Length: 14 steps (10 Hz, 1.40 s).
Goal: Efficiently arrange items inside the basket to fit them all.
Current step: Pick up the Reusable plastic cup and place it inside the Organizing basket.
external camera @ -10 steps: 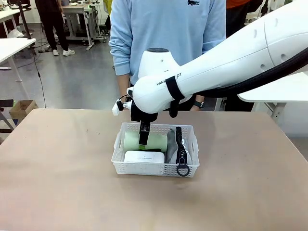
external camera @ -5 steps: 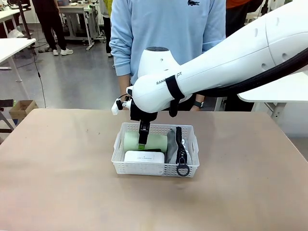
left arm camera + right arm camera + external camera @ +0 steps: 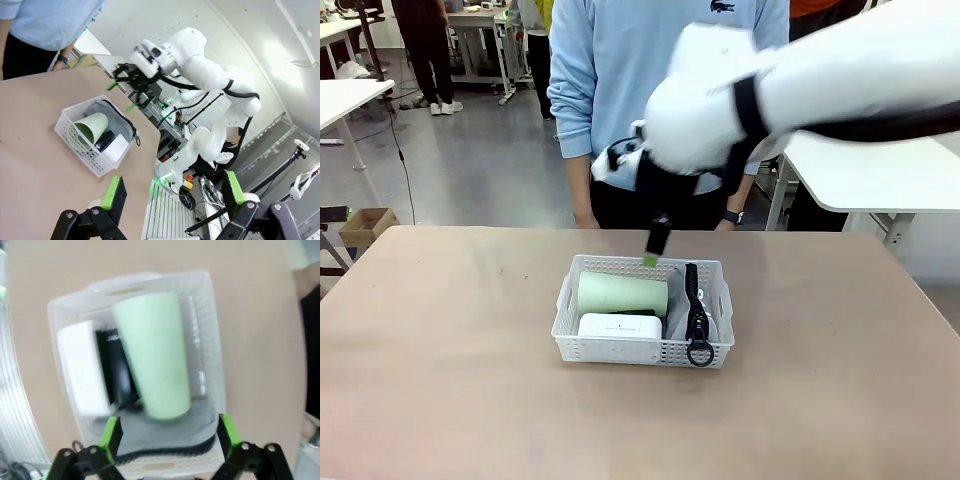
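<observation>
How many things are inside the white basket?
4. The green cup lies on its side at the back, the white box in front, the black stapler between them, the grey pouch at the right end.

A plain tan surface (image 3: 450, 380) carries the white perforated basket (image 3: 642, 350), which sits near its middle, a little toward the far edge where a person stands.

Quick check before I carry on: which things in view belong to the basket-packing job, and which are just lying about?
Part of the job:
- white basket
- pale green cup, on its side in the basket
- white flat box
- black stapler, between box and cup
- grey zip pouch
- right gripper, open above the basket

Just lying about:
- cardboard box on the floor
</observation>
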Motion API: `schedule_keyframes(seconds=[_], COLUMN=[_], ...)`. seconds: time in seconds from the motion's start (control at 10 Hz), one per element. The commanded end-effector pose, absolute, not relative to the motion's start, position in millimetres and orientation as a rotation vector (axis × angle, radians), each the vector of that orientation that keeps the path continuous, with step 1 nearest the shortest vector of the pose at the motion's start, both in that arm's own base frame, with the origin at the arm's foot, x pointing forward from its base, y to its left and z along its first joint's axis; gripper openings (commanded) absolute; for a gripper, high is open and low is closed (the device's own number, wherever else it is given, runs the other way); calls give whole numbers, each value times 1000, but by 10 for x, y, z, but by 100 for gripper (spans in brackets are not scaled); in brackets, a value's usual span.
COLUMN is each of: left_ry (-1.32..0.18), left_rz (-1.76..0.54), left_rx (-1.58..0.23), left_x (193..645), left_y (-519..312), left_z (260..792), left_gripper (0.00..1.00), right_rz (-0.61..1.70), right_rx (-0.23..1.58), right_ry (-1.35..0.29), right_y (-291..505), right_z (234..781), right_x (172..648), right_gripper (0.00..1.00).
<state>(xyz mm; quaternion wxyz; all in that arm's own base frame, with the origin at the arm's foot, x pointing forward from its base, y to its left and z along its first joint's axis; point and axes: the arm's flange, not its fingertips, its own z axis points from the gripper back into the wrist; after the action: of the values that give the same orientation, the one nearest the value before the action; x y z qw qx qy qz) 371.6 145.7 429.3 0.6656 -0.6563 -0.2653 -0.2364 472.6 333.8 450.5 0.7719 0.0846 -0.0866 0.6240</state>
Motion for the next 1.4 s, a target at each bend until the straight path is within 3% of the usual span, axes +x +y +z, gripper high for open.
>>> schedule_keyframes(seconds=[0.0, 0.3, 0.5, 0.6, 0.7, 0.9, 1.1, 1.2, 1.3], left_ry=[-604, -604, -604, -604, -604, -604, -604, -604, -604], left_rz=[-539, -539, -539, -539, -539, -539, -539, -539, -539], left_rx=[-1485, -1485, -1485, -1485, -1485, -1485, -1485, -1485, -1485], left_x=[3685, 3685, 3685, 3685, 3685, 3685, 3685, 3685, 3685], left_y=[1441, 1441, 1441, 1441, 1441, 1441, 1441, 1441, 1441], left_z=[4300, 4300, 4300, 4300, 4300, 4300, 4300, 4300, 4300], left_gripper=[100, 100, 100, 100, 100, 100, 100, 100, 100], right_rz=[1288, 823, 581, 494, 391, 221, 276, 208, 208], right_rx=[408, 664, 917, 1157, 1247, 1332, 1341, 1335, 1335], right_ry=[-168, -429, -578, -606, -644, -617, -556, -607, -607], right_y=[2497, 1194, 291, -168, -546, -1197, -1433, -1293, -1293], right_z=[4787, 4902, 4763, 4624, 4448, 4015, 3536, 3984, 3984], right_x=[4481, 4206, 3915, 3763, 3631, 3422, 3365, 3214, 3214], right_gripper=[100, 100, 100, 100, 100, 100, 100, 100, 100])
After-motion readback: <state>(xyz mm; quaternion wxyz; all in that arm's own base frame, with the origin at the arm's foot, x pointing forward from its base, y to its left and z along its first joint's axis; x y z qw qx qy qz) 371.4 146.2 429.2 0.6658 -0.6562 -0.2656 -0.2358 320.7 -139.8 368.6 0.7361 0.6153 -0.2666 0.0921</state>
